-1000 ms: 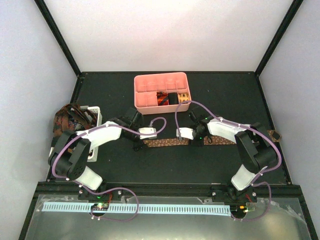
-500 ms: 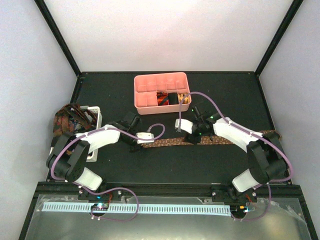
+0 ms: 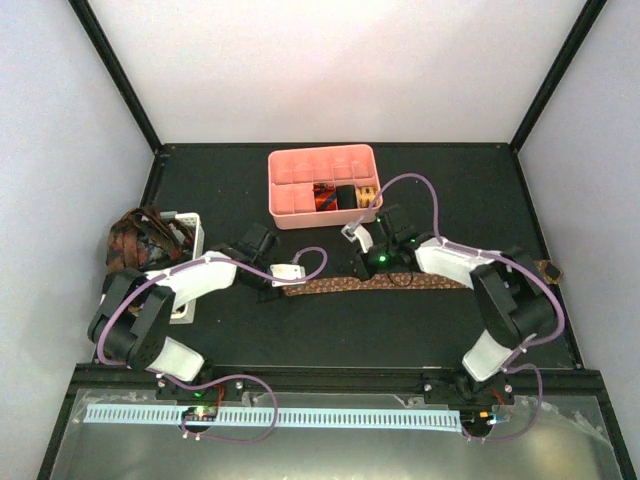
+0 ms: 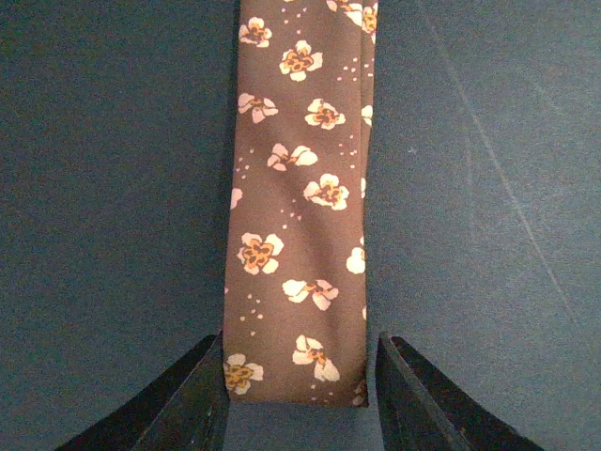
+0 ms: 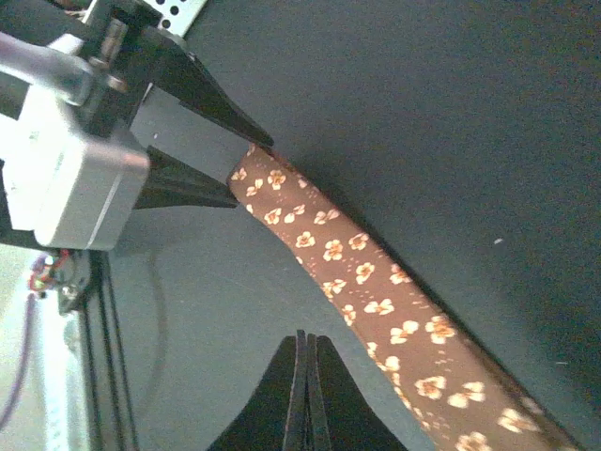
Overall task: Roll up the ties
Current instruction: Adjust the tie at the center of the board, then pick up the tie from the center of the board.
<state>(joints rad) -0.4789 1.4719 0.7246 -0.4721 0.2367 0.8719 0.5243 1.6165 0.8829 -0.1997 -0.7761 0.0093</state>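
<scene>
Where it lies flat across mid-frame on the bench (image 3: 220, 190), brown tie (image 3: 330, 285) with small cream-and-orange flowers, left jaws apart astride its cut end, right jaws together just beside its edge

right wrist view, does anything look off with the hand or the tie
The right hand is shut on nothing: its fingers meet over the table beside the tie, not on it. The tie itself lies flat and straight, its end between the left hand's fingers.
</scene>
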